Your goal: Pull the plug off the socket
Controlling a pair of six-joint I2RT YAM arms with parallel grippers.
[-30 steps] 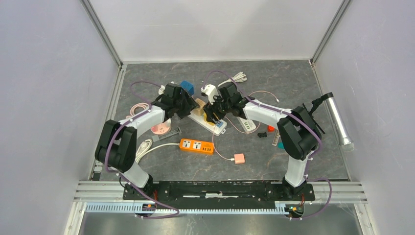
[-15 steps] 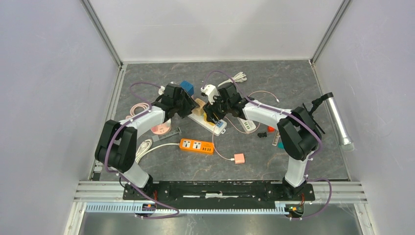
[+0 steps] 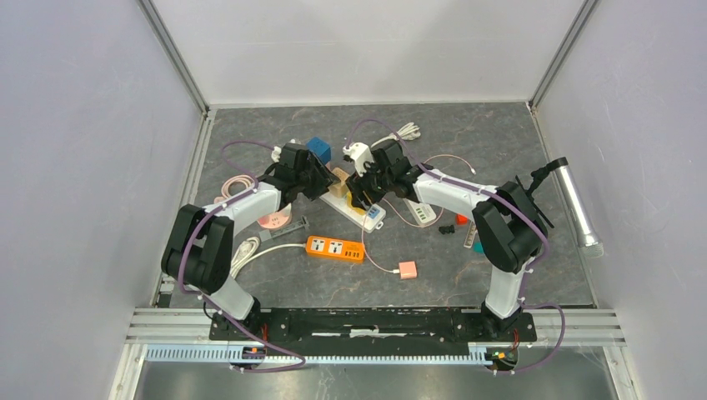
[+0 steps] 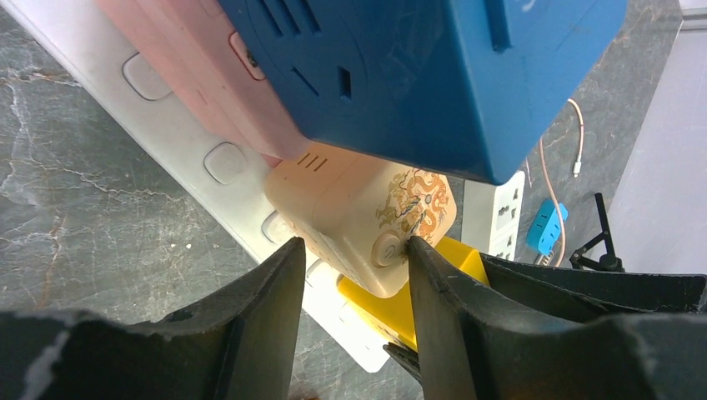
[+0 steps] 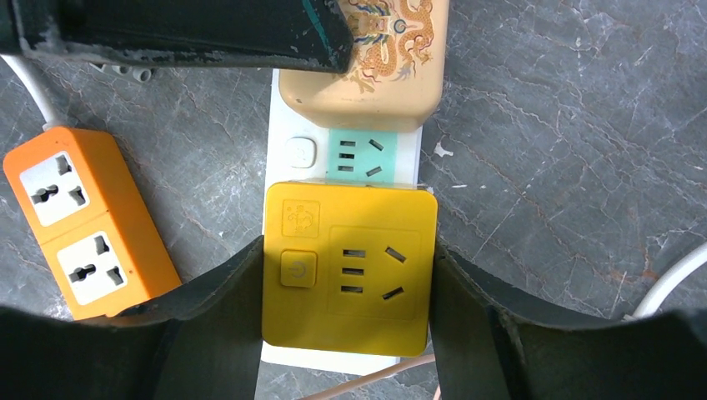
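at the near end of the power strip (image 4: 179,125), your right gripper (image 5: 348,258) clamps the yellow plug (image 5: 367,283) on both sides, half open. behind it, your left gripper (image 4: 354,243) straddles the cream plug (image 4: 350,208); i cannot tell whether it grips. both plugs look seated, so nothing is pulled yet.

You see smooth, matt plastic on the yellow plug (image 5: 348,275). The cream adapter (image 4: 358,217) is faintly glossy plastic with a printed dragon. The blue cube (image 4: 417,75) looks matt plastic, and the table (image 5: 567,125) looks veined and stone-like.
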